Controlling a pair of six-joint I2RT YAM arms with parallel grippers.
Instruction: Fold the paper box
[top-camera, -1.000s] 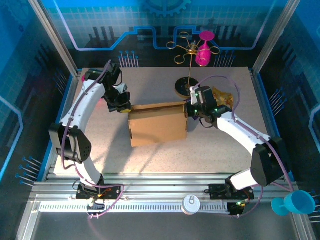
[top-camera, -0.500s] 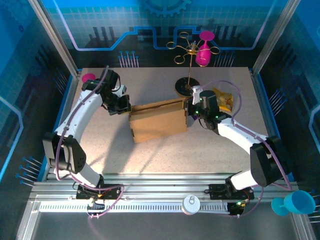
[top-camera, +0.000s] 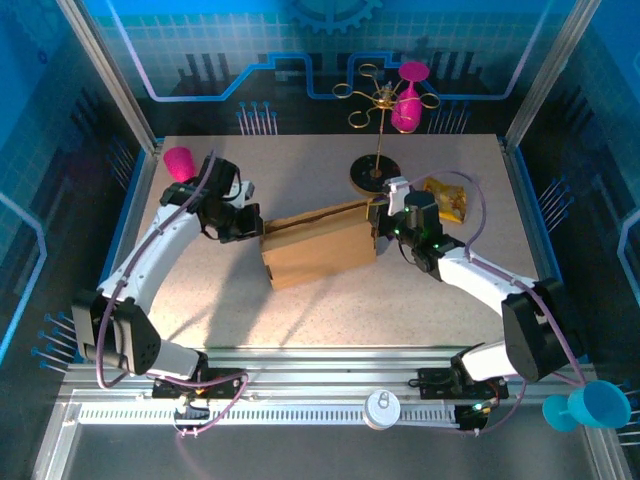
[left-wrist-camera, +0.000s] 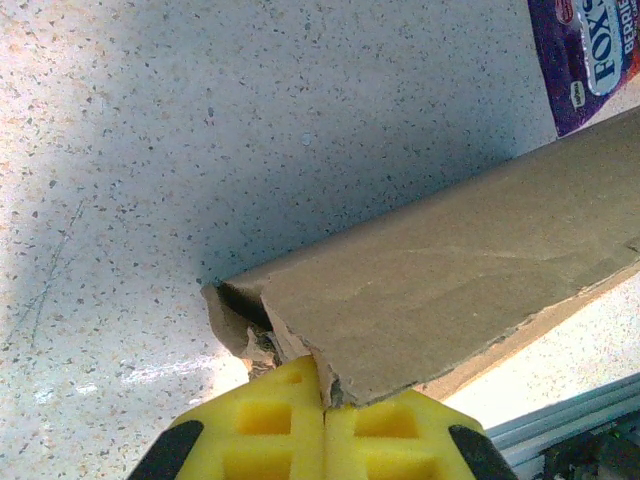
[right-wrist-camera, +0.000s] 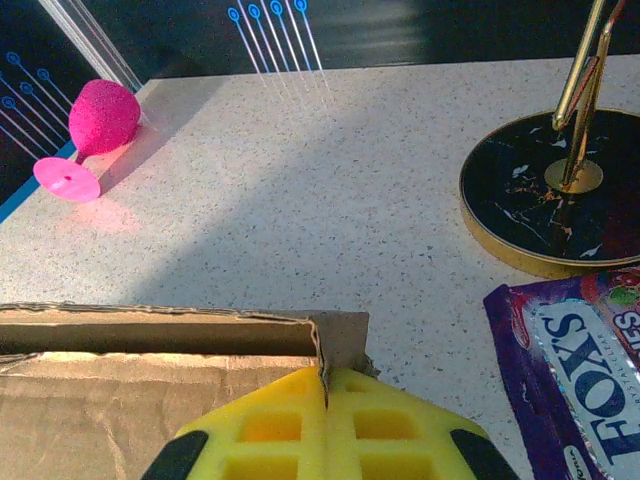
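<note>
While the left end effector (left-wrist-camera: 323, 395) is clamped on a ragged, torn corner of the paper box (top-camera: 318, 250), the right end effector (right-wrist-camera: 325, 385) pinches a thin upright flap edge at the opposite end. The board is matte brown and creased, possibly lifted slightly off the speckled counter (right-wrist-camera: 300, 200). Bare room lies ahead of the right end effector. A glossy gold-rimmed black disc (right-wrist-camera: 545, 200) and purple foil packet (right-wrist-camera: 580, 370) sit to its right, and a pink goblet (right-wrist-camera: 90, 130) far to its left.

Plain brown paper box (top-camera: 320, 255), yellow left claw (left-wrist-camera: 323, 395) and right claw (right-wrist-camera: 325, 385), speckled pale table (top-camera: 300, 185), pink goblet (right-wrist-camera: 100, 120), purple packet (right-wrist-camera: 580, 370)
</note>
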